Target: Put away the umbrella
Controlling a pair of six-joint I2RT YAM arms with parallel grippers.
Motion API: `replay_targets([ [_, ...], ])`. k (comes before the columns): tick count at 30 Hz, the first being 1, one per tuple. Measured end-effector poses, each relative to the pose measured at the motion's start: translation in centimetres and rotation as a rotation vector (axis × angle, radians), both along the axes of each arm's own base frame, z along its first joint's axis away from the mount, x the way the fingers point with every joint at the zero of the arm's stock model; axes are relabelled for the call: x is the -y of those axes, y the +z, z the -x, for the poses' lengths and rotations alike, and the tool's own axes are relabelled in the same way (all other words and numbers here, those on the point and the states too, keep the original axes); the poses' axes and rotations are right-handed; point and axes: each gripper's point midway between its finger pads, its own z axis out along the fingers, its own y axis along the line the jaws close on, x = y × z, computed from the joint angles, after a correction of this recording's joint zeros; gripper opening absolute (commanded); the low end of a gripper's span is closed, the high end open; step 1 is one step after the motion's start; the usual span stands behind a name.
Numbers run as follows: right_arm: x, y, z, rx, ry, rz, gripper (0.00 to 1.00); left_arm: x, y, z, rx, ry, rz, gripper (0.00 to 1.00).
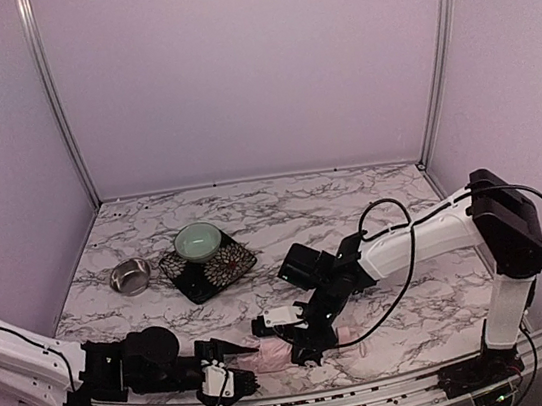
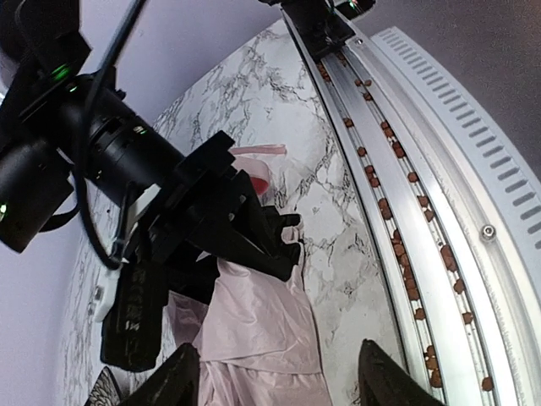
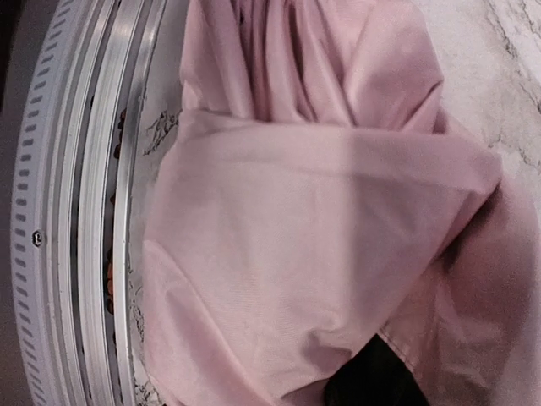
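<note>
Lavender walls close in a white-and-grey marbled table. From overhead, the folding umbrella of pale pink fabric lies crumpled at the lower middle of the frame, close to the near edge. The left gripper points at the umbrella from the left and the right gripper bears down from the right. A pale green ceramic bowl on a dark floral square mat and a small steel bowl sit close together at centre left.

On the left wrist camera, the left gripper has its fingers spread apart at the bottom of the frame, with pink cloth lying beyond them. The black right gripper sits on the same cloth at centre. Whether it is pinching the fabric cannot be told. The two grippers are near each other, so a careless advance could knock them together.

On the right wrist camera, pink umbrella fabric fills the frame, one of its own black fingertips partly shows at the bottom, and the other is hidden. The ridged aluminium rail runs down the left side with the cloth lapping against it. Loose folds could slide over that edge or snag in the rail. A grasp that catches only slack fabric would likely leave the umbrella unbundled.
</note>
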Motion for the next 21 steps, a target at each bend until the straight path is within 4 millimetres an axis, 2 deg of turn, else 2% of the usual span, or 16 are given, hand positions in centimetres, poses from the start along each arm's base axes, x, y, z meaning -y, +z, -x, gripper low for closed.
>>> replay_targets([
  [4, -0.2, -0.1, 0.4, -0.088, 0.001, -0.008, 0.07, 1.6, -1.8, -0.6, 0.075, 0.002, -0.098, 0.82],
  [10, -0.6, -0.2, 1.1, -0.208, 0.014, -0.022, 0.06, 2.6, -4.8, -2.8, 0.147, 0.076, -0.241, 0.83],
  [14, -0.7, -0.2, 0.9, -0.262, 0.007, -0.034, 0.08, 2.4, -6.8, -3.7, 0.124, 0.102, -0.331, 0.76],
  [17, -0.7, -0.1, 0.8, -0.285, 0.001, -0.042, 0.09, 2.3, -7.5, -4.1, 0.091, 0.128, -0.362, 0.7],
  [21, -0.6, -0.1, 0.7, -0.291, -0.006, -0.042, 0.13, 2.7, -7.9, -4.8, 0.036, 0.172, -0.393, 0.47],
])
